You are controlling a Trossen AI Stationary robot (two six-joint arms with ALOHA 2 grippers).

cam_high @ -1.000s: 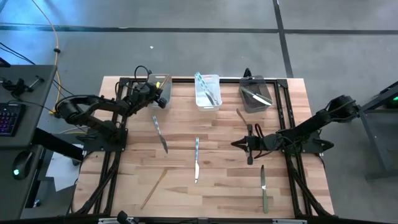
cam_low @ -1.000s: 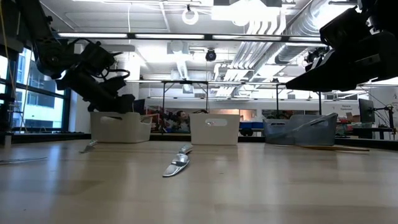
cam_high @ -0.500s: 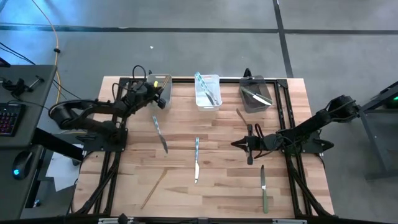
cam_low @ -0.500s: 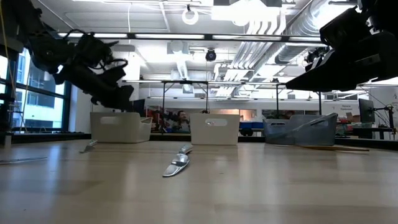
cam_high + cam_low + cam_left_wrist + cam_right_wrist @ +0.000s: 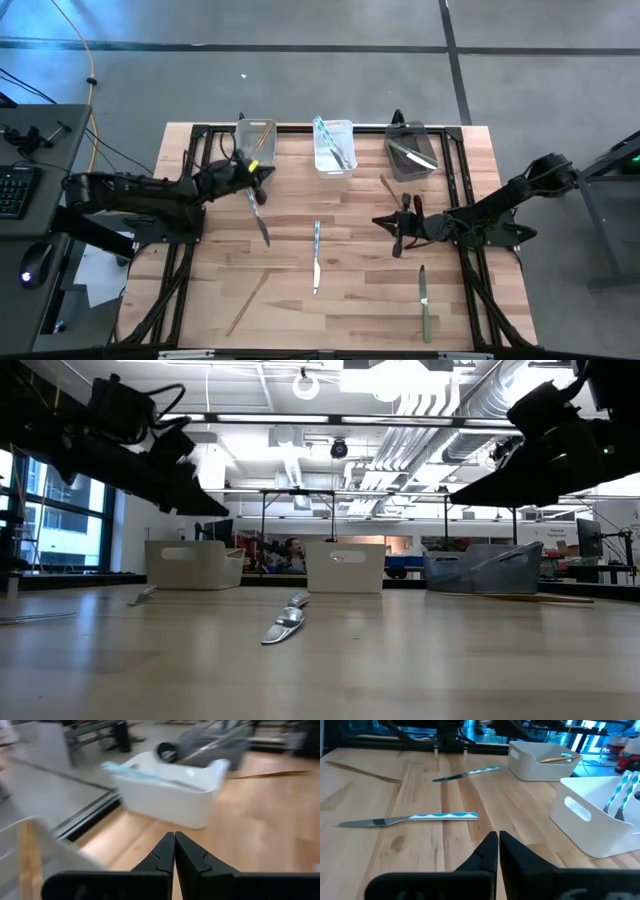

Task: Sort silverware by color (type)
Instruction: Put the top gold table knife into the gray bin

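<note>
No legible labels or writing. Room: open workshop, ceiling ducts, strip lights, grey floor. Wood-plank table [image 5: 330, 300]. 3 bins at far edge: left bin [image 5: 256, 141] w/ gold piece, mid bin [image 5: 333, 147] w/ teal pieces, grey bin [image 5: 410, 151] w/ dark pieces. Loose silverware: teal-handled knife [image 5: 316, 257] centre, knife [image 5: 257, 213] near left bin, gold knife [image 5: 247, 303] front-left, dark knife [image 5: 424, 302] front-right. Left gripper [image 5: 258, 181] clenched, empty, above the table beside left bin. Right gripper [image 5: 385, 224] clenched, empty, mid-right.

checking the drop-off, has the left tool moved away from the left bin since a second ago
Yes. The left tool was over the left bin and has drawn back toward the table's near side, now shut beside a teal-handled knife.
</note>
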